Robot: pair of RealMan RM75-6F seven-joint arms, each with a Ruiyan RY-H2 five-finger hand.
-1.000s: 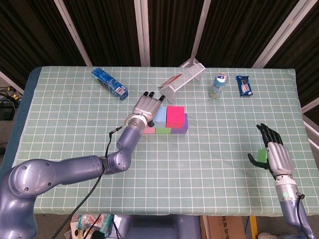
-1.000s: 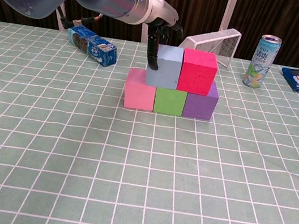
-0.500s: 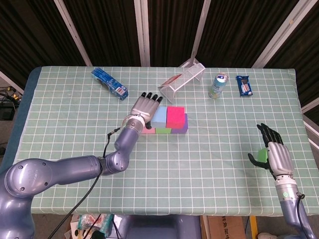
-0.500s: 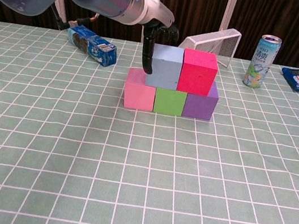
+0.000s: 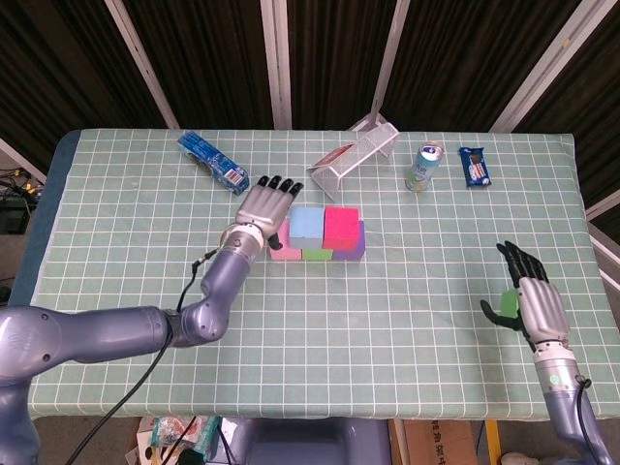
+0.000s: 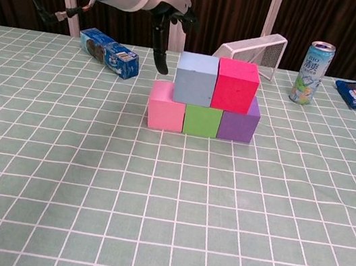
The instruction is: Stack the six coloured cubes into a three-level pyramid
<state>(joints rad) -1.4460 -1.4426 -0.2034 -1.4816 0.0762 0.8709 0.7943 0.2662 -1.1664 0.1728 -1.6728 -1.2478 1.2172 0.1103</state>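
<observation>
Three cubes form a row: pink (image 6: 166, 108), green (image 6: 202, 121), purple (image 6: 239, 125). On top of them rest a light blue cube (image 6: 195, 78) and a magenta cube (image 6: 236, 85), side by side. My left hand (image 5: 263, 207) hovers just left of the stack, open, fingers (image 6: 159, 51) hanging apart from the light blue cube (image 5: 306, 226). Near the table's right front edge, my right hand (image 5: 528, 298) holds a light green cube (image 5: 508, 300) against its palm. The chest view does not show this hand.
A blue snack packet (image 5: 213, 163) lies at the back left. Behind the stack is a tipped wire basket (image 5: 354, 155), with a drink can (image 5: 422, 167) and a small blue wrapper (image 5: 474, 167) to its right. The checked tablecloth (image 6: 164, 213) spreads in front.
My left hand has let go of the light blue cube and drawn back to the left, away from the stack. The right hand has stayed where it was.
</observation>
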